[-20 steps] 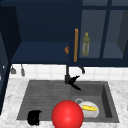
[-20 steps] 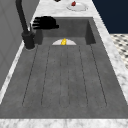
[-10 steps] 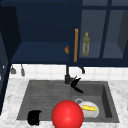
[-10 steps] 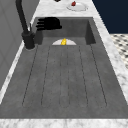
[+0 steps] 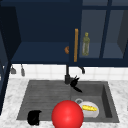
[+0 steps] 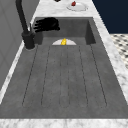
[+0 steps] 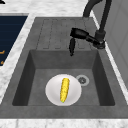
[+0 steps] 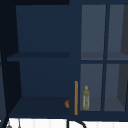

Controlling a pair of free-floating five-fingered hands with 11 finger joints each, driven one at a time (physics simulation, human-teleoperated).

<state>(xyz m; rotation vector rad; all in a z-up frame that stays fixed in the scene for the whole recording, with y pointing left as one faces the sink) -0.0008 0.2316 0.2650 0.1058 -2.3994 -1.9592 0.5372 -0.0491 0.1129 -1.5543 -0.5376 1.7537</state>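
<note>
I see the right hand hanging over the back edge of the basin, just beside the faucet base. From the left side view its fingers are stretched out straight toward the faucet, apart and holding nothing; from the right side view the same hand lies level, with one digit hanging down over the basin wall.

The left hand floats idle at the sink's front-left rim, beside a big red ball. I can't tell how its fingers stand.

Below and in front of the right hand, on the basin floor, sits a white plate with a corn cob lying on it, and the drain is just beside the plate. Hand and plate are well apart, with no contact.

My read: this is the approach step at the faucet; the hand is next to the base, not gripping. The next move calls for closing the last gap to the faucet or its lever with fingers kept straight, watching clearance to the spout.

Above, the cabinet stands open, with an olive-coloured bottle behind the glass door, right of the orange handle.
</note>
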